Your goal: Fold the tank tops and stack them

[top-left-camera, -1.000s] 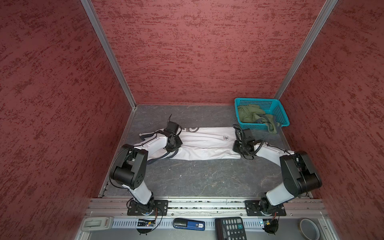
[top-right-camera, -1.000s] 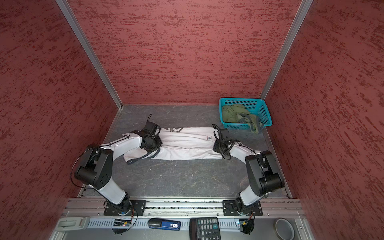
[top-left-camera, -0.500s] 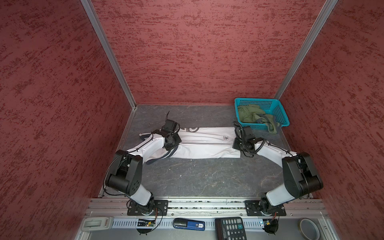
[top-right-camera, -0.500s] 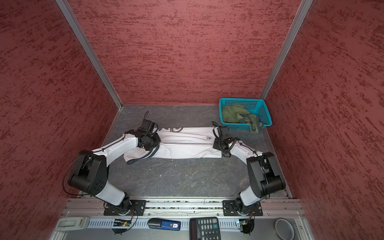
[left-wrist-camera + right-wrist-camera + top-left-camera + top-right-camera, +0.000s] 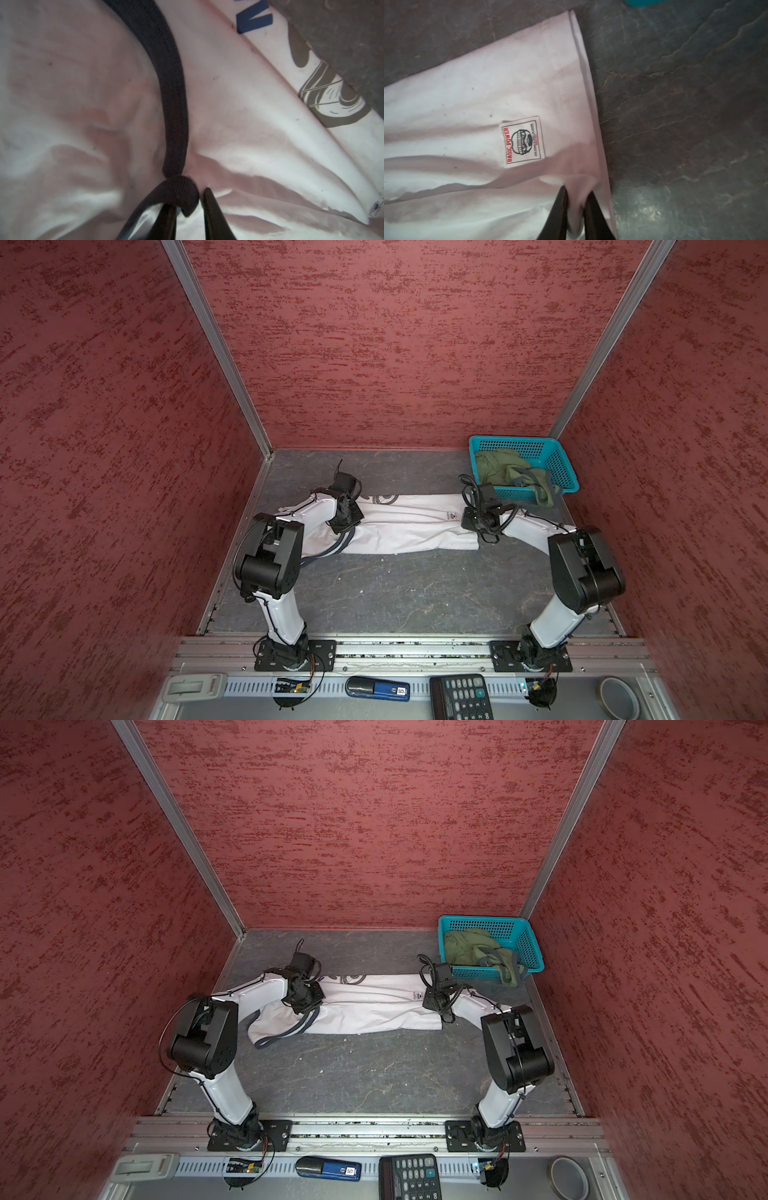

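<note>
The white tank top (image 5: 407, 526) (image 5: 374, 1006) lies as a long folded band across the far half of the mat, navy trim at its left end. My left gripper (image 5: 347, 522) (image 5: 305, 1002) (image 5: 188, 197) rests low on that end, jaws slightly apart, with the dark trim (image 5: 172, 93) lying loose over one fingertip. My right gripper (image 5: 471, 522) (image 5: 432, 1000) (image 5: 577, 189) sits at the hem, by the sewn label (image 5: 522, 142). Its jaws are slightly apart, with a blurred ridge of white cloth standing between them. The olive tank top (image 5: 498, 466) (image 5: 469, 946) is bunched in the basket.
The teal basket (image 5: 559, 466) (image 5: 528, 944) stands in the far right corner, just behind my right gripper. Red walls close in three sides. A calculator (image 5: 459, 695), a blue device (image 5: 378, 689) and a tape roll (image 5: 619, 697) lie on the front ledge.
Both arms have moved slightly further back in the last half second, elbows raised. Both pairs of jaws have parted. The white cloth lies much as before.
</note>
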